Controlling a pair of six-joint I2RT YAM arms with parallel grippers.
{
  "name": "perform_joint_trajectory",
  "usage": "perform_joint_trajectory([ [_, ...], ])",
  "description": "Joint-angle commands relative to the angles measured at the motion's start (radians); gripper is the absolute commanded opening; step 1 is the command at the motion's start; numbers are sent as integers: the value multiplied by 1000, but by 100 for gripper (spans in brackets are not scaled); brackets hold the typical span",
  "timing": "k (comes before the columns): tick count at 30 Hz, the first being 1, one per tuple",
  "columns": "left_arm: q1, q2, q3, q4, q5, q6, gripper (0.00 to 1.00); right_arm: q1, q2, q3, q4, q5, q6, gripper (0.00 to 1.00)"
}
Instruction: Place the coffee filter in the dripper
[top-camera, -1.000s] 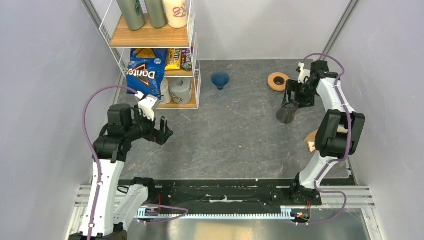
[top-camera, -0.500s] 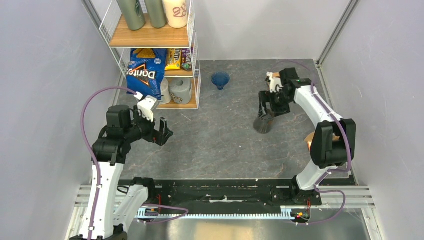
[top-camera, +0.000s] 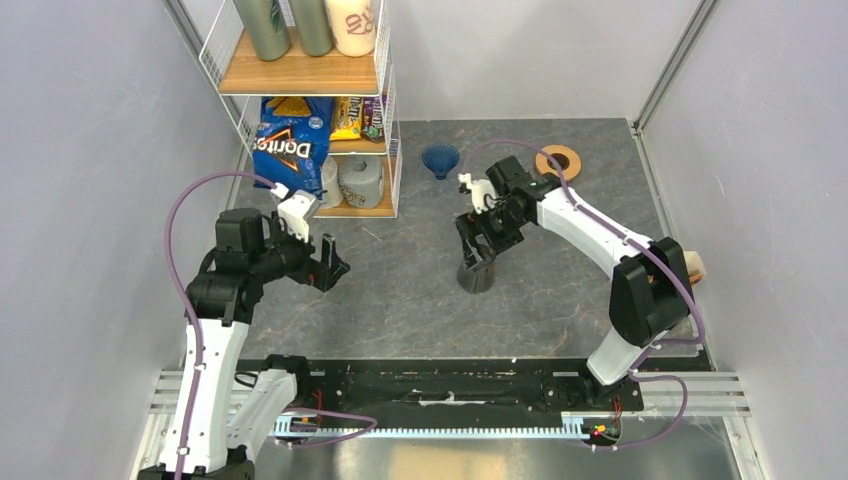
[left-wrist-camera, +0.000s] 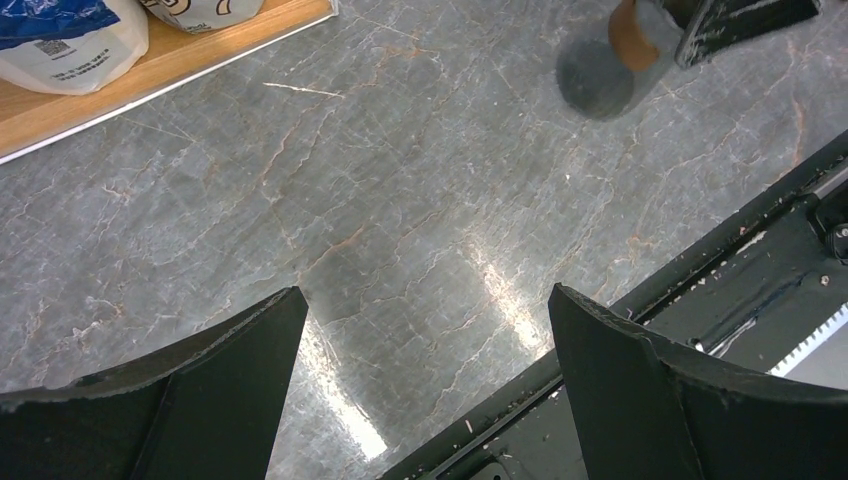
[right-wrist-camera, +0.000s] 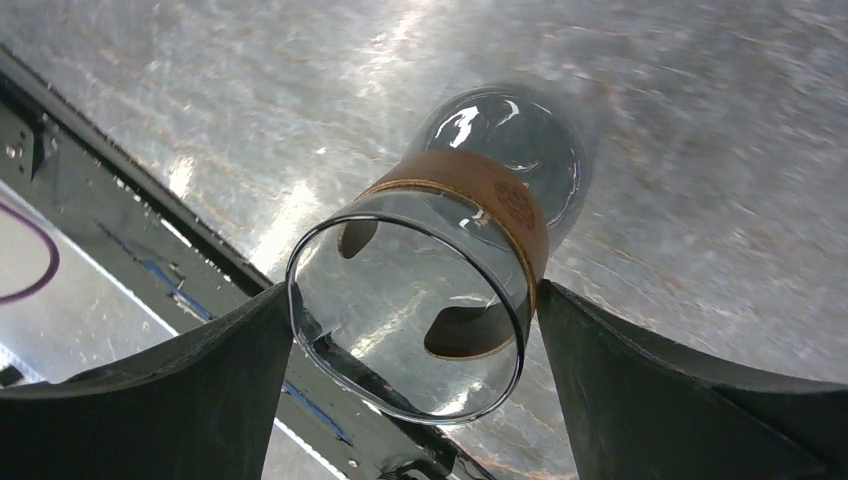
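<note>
Top external: dripper (top-camera: 440, 160) sits alone on the desk (top-camera: 420, 310), wide end away from the arm bases and narrow end toward them. Can't tell if it's standing or lying.

Can't pick out the coffee filter for sure. Only candidate is a tan scrap (top-camera: 692, 266) poking out behind the right arm's elbow, well right of the dripper and nearer the bases. Could be the filter or its holder, too hidden to call.

Right claw (top-camera: 478, 248) is near the dripper, slightly right of it and on the base side. It's clamped on a glass carafe (top-camera: 478, 275) with a brown band. Right wrist view shows both fingers against the glass, mouth tilted toward the camera. So that claw is busy and the filter is not in it.

Wooden ring (top-camera: 557, 160) lies right of the dripper, level with it and apart from it.

Left claw (top-camera: 328, 265) is left of the dripper and further from it, jaws wide apart, nothing between them, hovering over bare desk.

Shelf rack (top-camera: 300, 72) stands just left of the dripper.

Key relation, my read: the right arm is nearer both the dripper and the scrap, but has to drop the carafe first.

Count: one dripper, zero confirmed filters, one carafe, one ring, two claws.
</note>
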Motion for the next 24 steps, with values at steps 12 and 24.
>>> perform_joint_trajectory([
  [12, 1, -17, -32, 10, 77, 38, 100, 73, -219, 13, -1, -23, -205, 97],
  [24, 1, -27, -49, 10, 166, 98, 100, -136, -279, -125, -56, -5, -320, 67],
])
